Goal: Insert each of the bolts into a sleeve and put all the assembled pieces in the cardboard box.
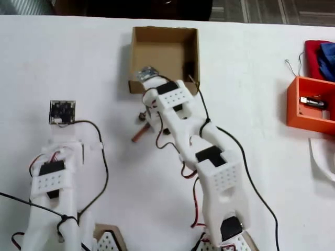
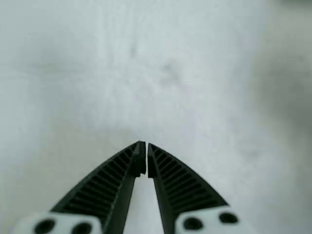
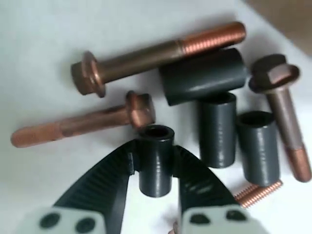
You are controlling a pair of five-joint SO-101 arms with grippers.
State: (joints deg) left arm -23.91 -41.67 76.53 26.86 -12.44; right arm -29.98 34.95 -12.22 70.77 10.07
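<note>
Bolts [image 3: 161, 51] of copper colour and dark sleeves [image 3: 218, 129] lay bunched on the white worktop [image 1: 261, 63], near the cardboard box [image 1: 132, 57]. At the left, the left tool [image 2: 144, 156] hung over the worktop, its tips together. Mid-worktop, the right tool [image 3: 155, 163] was clamped on 1 sleeve [image 3: 156, 141], just beside 3 loose sleeves. Far right sat an orange box [image 1: 309, 117].

An arm [image 1: 178, 112] hangs over a copper bolt [image 1: 140, 136] beside the cardboard box [image 1: 165, 57].
</note>
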